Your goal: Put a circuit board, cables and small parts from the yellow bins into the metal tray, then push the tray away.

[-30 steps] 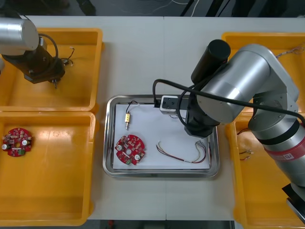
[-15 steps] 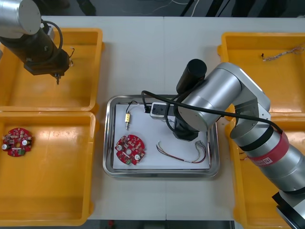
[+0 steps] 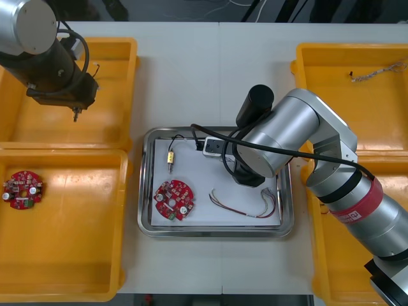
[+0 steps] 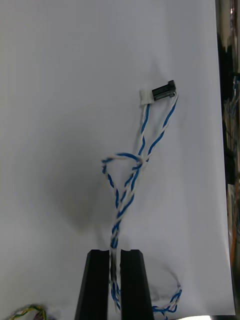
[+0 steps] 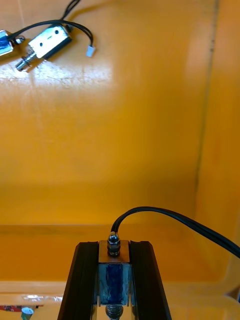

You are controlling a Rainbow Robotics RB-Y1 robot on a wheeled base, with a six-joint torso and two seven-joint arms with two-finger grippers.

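**Left end effector** (image 3: 74,112): over the far left yellow bin (image 3: 115,70), pointing down. The left arm enters from the far left corner. In the left wrist view its fingers (image 5: 85,280) clamp the gripped small metal part (image 5: 114,277) between them. A black cable (image 5: 170,216) arcs away from that part's tip. A loose small metal part (image 5: 48,41) lies on the bin floor, well apart beyond the fingertips.

**Near left yellow bin** (image 3: 70,242): one spare circuit board (image 3: 22,189) near its left wall.

**Metal tray** (image 3: 144,185): centre of the tabletop (image 3: 191,76), white inside. Left to right it holds:
- a brass-tipped small metal part (image 3: 171,159) with a thin black lead
- a round red circuit board (image 3: 174,199)
- a red and yellow cable (image 3: 237,209)

**Right end effector** (image 4: 115,256): over the tray's right half, hidden in the front view beneath the arm's own bulky wrist. The right arm reaches in from the near right, bent across the near right yellow bin (image 3: 326,258). In the right wrist view the fingers (image 4: 97,285) stand nearly together, opening to release the twisted blue and white cable (image 4: 134,172). The cable trails from them over the white liner to a black and white connector (image 4: 159,92).

**Far right yellow bin** (image 3: 344,102): one thin cable (image 3: 376,71) near the far wall, colour hard to make out.
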